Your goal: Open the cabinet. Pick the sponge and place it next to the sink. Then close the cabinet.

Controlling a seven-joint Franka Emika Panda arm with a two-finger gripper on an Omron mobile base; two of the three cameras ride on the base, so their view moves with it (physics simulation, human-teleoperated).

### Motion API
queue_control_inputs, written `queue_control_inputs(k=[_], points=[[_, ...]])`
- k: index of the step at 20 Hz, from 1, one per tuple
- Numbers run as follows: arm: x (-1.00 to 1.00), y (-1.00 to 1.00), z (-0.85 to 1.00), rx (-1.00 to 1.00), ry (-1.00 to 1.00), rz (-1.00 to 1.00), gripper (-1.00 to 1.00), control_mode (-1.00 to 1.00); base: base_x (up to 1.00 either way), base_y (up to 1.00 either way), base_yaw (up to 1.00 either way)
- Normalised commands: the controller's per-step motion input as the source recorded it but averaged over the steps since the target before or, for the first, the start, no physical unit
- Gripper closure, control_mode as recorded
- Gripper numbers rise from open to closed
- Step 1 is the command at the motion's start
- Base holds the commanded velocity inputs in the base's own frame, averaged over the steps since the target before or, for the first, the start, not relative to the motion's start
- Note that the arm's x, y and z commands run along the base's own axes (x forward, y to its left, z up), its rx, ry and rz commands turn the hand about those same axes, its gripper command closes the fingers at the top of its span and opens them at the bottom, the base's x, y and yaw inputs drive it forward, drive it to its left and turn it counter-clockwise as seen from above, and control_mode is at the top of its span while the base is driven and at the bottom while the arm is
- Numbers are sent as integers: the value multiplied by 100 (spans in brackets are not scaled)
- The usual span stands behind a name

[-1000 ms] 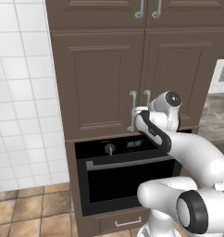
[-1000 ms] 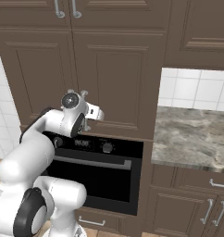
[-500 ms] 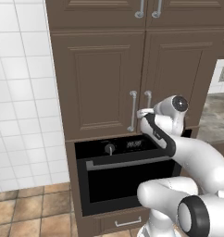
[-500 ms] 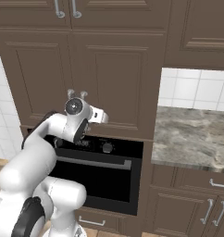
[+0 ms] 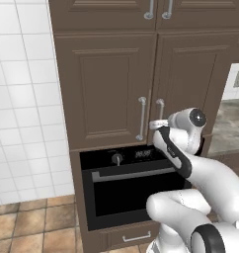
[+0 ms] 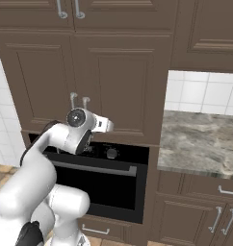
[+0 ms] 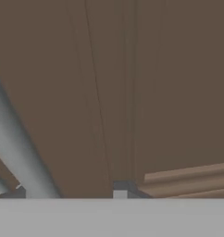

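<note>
The cabinet (image 5: pixel 106 89) (image 6: pixel 36 81) stands above the oven with the left raised-panel door closed and the right one slightly ajar. Its two silver bar handles (image 5: pixel 141 118) (image 6: pixel 73 101) hang side by side at the middle seam. My gripper (image 5: pixel 154 124) (image 6: pixel 109 126) is close against the right door, at the lower end of that door's handle (image 5: pixel 160 109). In the hand view the brown door (image 7: pixel 169 92) is very near. A silver bar (image 7: pixel 21 152) crosses between my parted fingertips (image 7: pixel 121 189), and the gripper (image 7: pixel 63 193) is open and holds nothing. The sponge is hidden and the sink is out of view.
A black oven (image 5: pixel 126 188) (image 6: pixel 104 178) sits right below the cabinet. A marble counter (image 6: pixel 200 144) lies to the right, with lower doors (image 6: pixel 200 211) beneath it. White wall tiles (image 5: pixel 22 99) fill the left. More brown doors (image 5: pixel 106 12) run above.
My hand has slid a little right and down along the right door. Its fingers have parted from shut. The left door stays closed, but the right door has opened a crack.
</note>
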Motion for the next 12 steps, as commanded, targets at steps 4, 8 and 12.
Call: queue_control_inputs(k=[4, 8, 12], points=[[-20, -43, 0, 0, 0, 0, 100, -100, 0, 0, 0], [-24, -56, 0, 0, 0, 0, 100, -100, 0, 0, 0], [-37, -60, 0, 0, 0, 0, 100, -100, 0, 0, 0]])
